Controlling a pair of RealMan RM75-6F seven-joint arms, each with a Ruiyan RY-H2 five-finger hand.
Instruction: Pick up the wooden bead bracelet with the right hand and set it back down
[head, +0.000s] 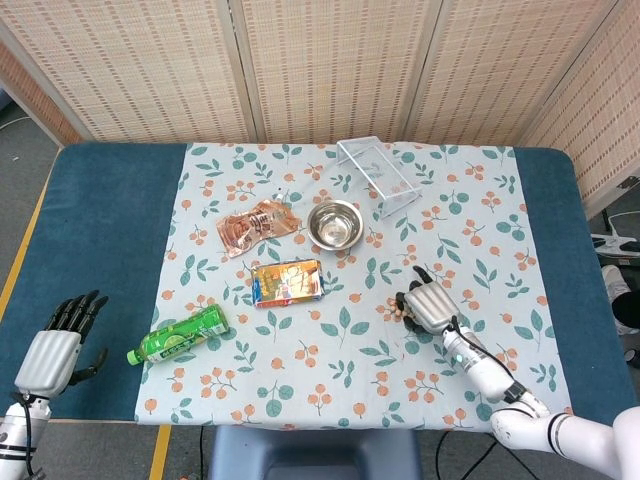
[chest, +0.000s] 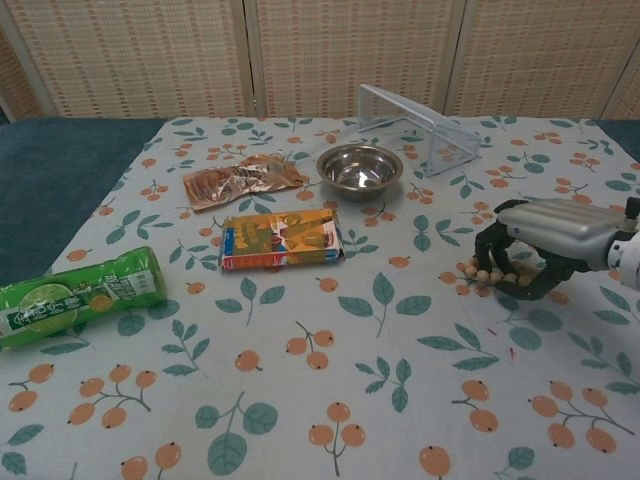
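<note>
A table covered in dark blue cloth (head: 110, 215) stands before woven reed screens (head: 330, 65), with a leaf-and-berry patterned tablecloth (head: 350, 350) spread over its middle. On the right part of that cloth lies the wooden bead bracelet (chest: 478, 274), its pale beads showing under and just left of the right hand (chest: 545, 245), resting on the cloth. The right hand is lowered over it with the dark fingers (chest: 490, 243) curled down around the beads, touching them; whether the bracelet is lifted clear of the cloth cannot be told. In the head view the same hand (head: 430, 305) covers most of the bracelet (head: 399, 308). Left of it and well apart lies a flat orange snack box (chest: 281, 239), with a steel bowl (chest: 360, 170) behind it and a clear plastic box (chest: 415, 127) tipped on its side farther back. A crumpled copper-coloured packet (chest: 240, 180) lies left of the bowl, and a green bottle (chest: 75, 297) lies on its side near the cloth's left edge. The left hand (head: 55, 350) hangs over the table's near left corner, fingers spread and holding nothing.
</note>
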